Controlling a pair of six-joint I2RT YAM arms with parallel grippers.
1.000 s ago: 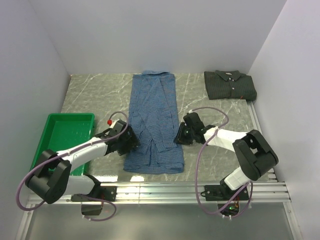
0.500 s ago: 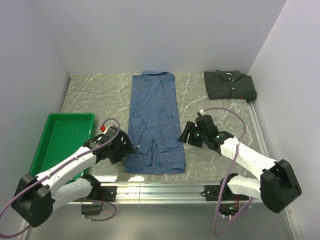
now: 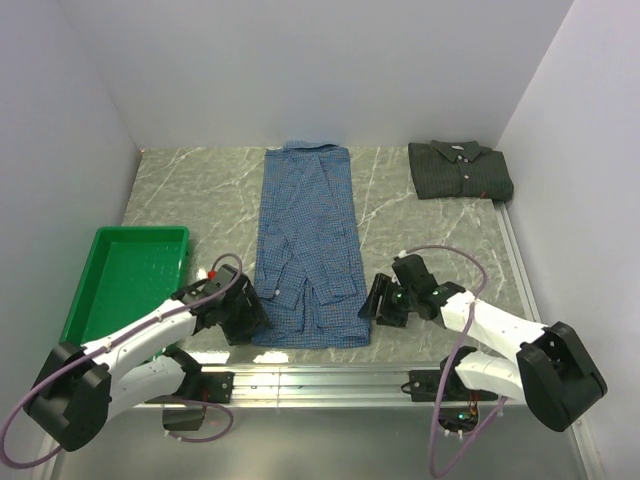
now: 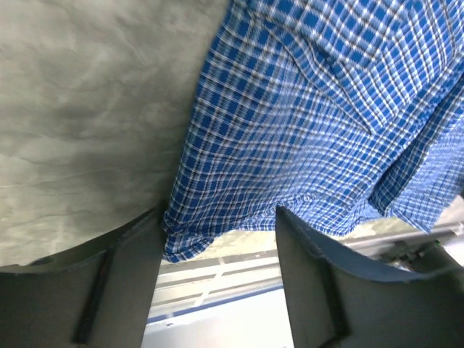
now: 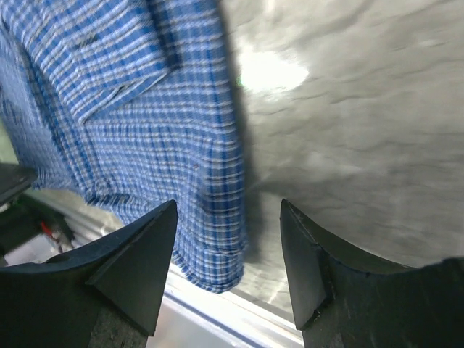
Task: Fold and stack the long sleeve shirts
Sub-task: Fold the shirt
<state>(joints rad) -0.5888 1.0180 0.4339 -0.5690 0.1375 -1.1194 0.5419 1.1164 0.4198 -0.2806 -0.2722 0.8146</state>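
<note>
The blue checked long sleeve shirt [image 3: 305,240] lies flat and narrow down the middle of the table, collar at the far end. The dark green-charcoal shirt [image 3: 460,170] sits folded at the back right. My left gripper [image 3: 245,318] is open at the blue shirt's near left corner. In the left wrist view the hem corner [image 4: 185,243] shows between the open left gripper [image 4: 217,217]. My right gripper [image 3: 378,305] is open at the near right corner. The right wrist view has that corner [image 5: 221,246] between the open right gripper [image 5: 229,206]. Neither holds cloth.
A green plastic tray [image 3: 125,275] stands on the left, close behind the left arm. The metal rail [image 3: 330,378] runs along the table's near edge, just below the shirt's hem. White walls close in the table at the back and sides.
Both grippers have slid along the blue shirt's sides towards the near edge and now sit at its bottom corners. The right jaws have widened. The shirts have not moved.
</note>
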